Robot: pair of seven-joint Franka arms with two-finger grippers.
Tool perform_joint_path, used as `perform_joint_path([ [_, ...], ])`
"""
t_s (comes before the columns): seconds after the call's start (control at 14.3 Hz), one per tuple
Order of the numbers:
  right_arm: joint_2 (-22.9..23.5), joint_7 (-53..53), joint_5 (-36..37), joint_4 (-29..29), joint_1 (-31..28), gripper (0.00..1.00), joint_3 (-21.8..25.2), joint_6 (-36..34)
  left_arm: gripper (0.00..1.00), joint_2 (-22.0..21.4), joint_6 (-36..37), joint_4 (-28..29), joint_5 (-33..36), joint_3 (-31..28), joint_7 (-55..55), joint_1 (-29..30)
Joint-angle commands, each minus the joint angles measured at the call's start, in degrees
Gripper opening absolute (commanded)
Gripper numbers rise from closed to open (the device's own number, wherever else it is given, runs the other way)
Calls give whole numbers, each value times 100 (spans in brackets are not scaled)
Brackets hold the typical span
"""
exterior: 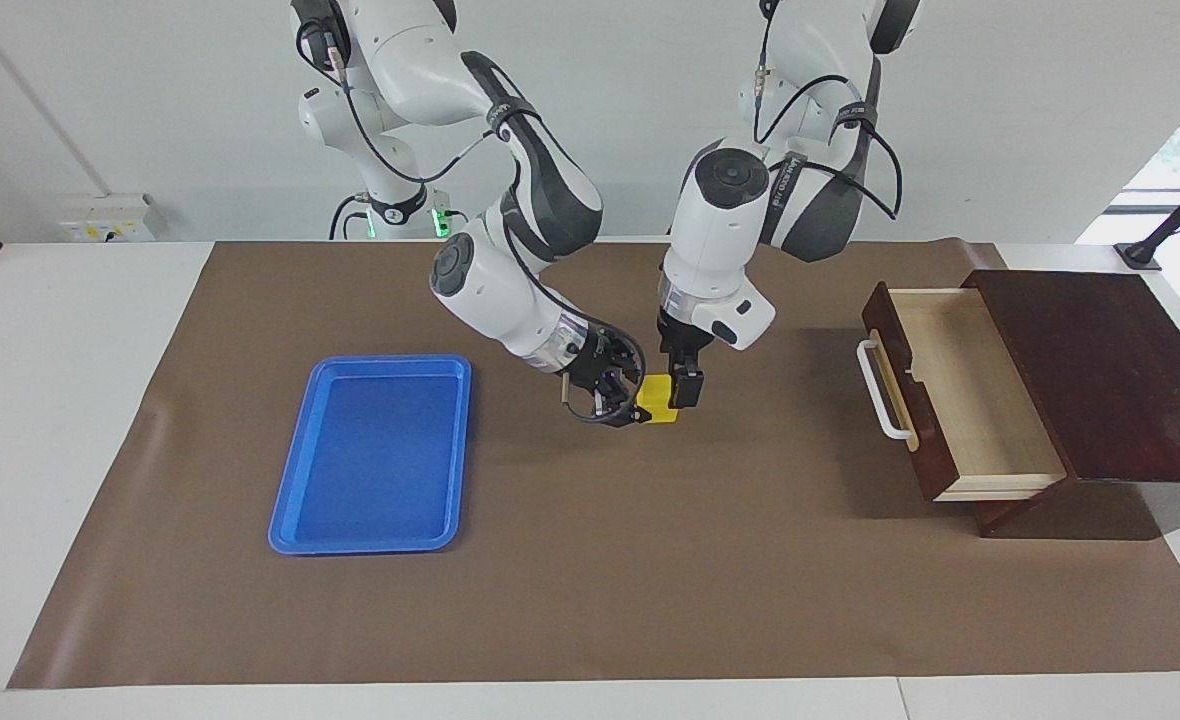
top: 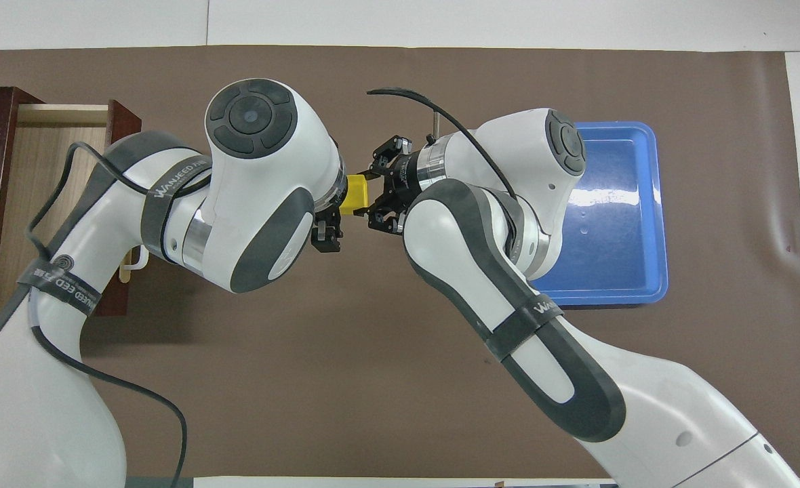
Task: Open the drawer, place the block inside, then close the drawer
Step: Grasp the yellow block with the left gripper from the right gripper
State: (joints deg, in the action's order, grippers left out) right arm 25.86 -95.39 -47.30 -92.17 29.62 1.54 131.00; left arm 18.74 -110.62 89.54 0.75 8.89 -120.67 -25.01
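Brown paper mat [exterior: 590, 600] over a white table, blue tray [exterior: 370, 455] centre-left in the facing view, drawer [exterior: 960, 395] pulled out at centre-right, its pale inside empty. Mid-frame, above the mat between tray and drawer, the yellow block [exterior: 658, 400] sits between two grippers: right gripper [exterior: 638, 408] comes in sideways and pinches it; left gripper [exterior: 678, 385] points down with fingers either side, whether clamped or loose I cannot tell
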Motion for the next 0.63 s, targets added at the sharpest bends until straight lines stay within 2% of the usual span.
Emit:
perform_joint_path([
  [0.0,25,-41,-157,68,9,0,-14,49,100,199,-65,-85,66,-80,-202,-171],
  [0.21,25,-58,-157,68,9,0,-14,49,100,340,-284,-103,355,-89,-605,-171],
  [0.56,25,-85,-157,68,9,0,-5,58,99,384,-311,-121,373,-97,-677,-162],
])
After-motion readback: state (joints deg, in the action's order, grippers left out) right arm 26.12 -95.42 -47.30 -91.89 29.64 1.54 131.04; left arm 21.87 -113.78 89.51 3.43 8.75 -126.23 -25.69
